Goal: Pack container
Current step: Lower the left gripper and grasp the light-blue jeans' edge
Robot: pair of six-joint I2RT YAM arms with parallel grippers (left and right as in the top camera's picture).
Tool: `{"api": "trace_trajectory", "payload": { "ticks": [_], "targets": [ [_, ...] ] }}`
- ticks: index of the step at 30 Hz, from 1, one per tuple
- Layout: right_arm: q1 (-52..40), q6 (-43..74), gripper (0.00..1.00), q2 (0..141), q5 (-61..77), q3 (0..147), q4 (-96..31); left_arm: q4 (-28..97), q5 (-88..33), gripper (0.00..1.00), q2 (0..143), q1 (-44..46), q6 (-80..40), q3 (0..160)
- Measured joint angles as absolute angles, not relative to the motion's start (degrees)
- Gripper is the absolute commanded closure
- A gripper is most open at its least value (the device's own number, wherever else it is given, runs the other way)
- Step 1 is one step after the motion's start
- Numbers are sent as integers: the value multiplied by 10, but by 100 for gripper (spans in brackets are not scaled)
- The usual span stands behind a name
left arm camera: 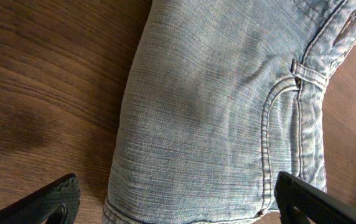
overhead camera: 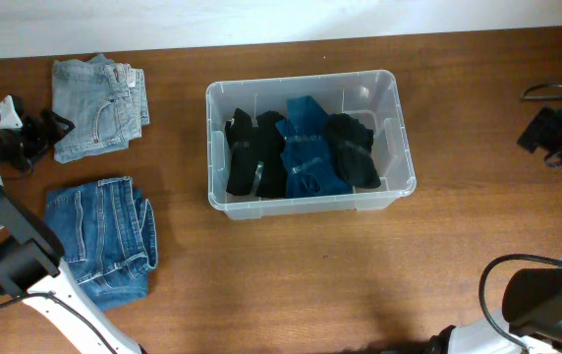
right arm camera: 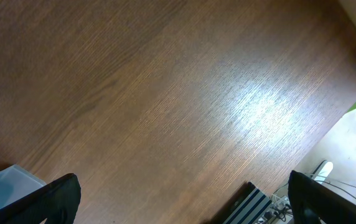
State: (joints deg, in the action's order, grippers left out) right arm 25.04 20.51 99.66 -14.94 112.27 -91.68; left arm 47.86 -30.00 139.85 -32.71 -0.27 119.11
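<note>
- Fingers of the left gripper (left arm camera: 181, 202) are seen spread wide in the left wrist view, with one black tip at each lower corner of the frame. Nothing is held between them.
- Folded pale jeans (left arm camera: 215, 106) are framed between those tips. A pocket seam and a belt loop are shown toward 3 o'clock, and the folded edge is laid flat on the wooden table (left arm camera: 41, 81).
- Fingers of the right gripper (right arm camera: 187, 202) are likewise spread wide and empty, and mostly bare wood is seen beneath them.
- The container (overhead camera: 306, 79) is set upright near the middle of the table in the overhead view. A pale corner of it is glimpsed at 8 o'clock in the right wrist view.
- Rolled clothes are packed side by side inside it: a left black bundle (overhead camera: 253, 157) at 9 o'clock, a blue bundle (overhead camera: 309, 147) in the middle and a right black bundle (overhead camera: 352, 147) at 3 o'clock.
- The pale jeans are found between 9 and 10 o'clock from the container, well apart from it, with the left gripper just beside them at their 9 o'clock.
- Folded dark jeans (overhead camera: 104, 236) are laid at 8 o'clock from the container, at 6 o'clock from the pale jeans and apart from them.
- The right gripper is placed at 3 o'clock from the container, well apart, near the table's edge.
</note>
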Motion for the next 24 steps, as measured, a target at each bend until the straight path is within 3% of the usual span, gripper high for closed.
{"api": "trace_trajectory", "payload": {
  "ticks": [24],
  "targets": [
    [250,205,2,997,-149,1123,-917,488,-334,1,1423,-328,-3,1192]
  ]
}}
